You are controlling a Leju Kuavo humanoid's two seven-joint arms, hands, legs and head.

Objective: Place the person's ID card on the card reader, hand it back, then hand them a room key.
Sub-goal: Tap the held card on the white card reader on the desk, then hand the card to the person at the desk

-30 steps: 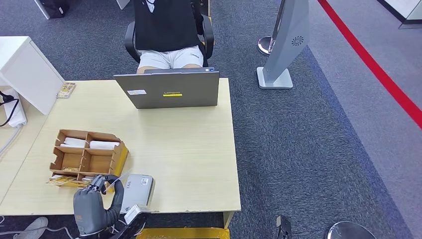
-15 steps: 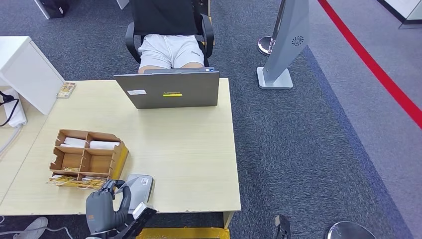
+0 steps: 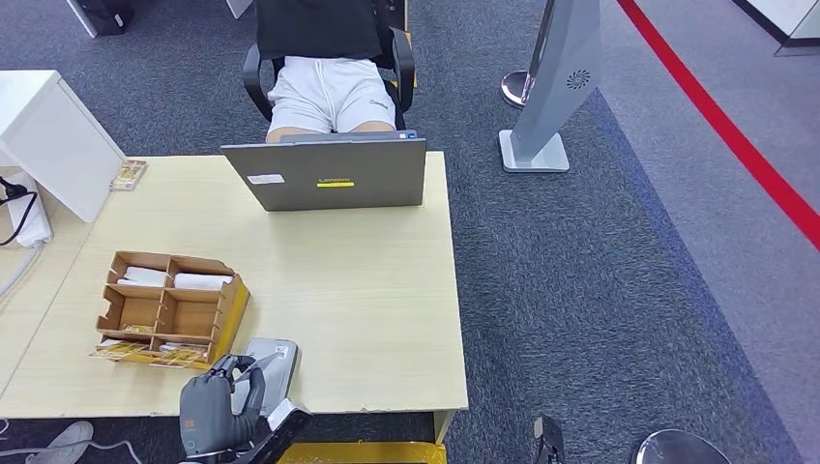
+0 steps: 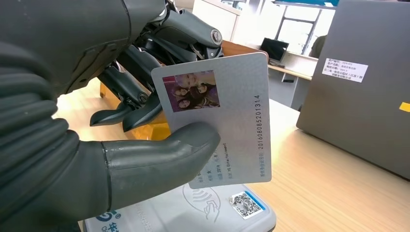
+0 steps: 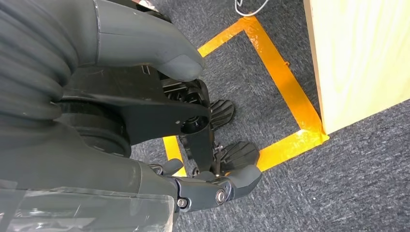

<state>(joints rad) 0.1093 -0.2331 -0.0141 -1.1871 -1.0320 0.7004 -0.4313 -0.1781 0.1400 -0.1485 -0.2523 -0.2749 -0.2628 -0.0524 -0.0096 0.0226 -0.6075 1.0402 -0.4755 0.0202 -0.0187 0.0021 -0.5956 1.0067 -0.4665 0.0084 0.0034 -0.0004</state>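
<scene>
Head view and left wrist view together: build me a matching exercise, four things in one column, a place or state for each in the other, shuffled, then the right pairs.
Things:
1. ID card
2. card reader
3. laptop
4. cardboard organizer

Places or states:
A. stands open at the far edge of the desk, its lid's back toward the robot
B. pinched by the left hand, above the reader
C. lies flat near the desk's near edge
D. sits on the desk's left part, with white items in its far compartments

Pairs: 1-B, 2-C, 3-A, 4-D
</scene>
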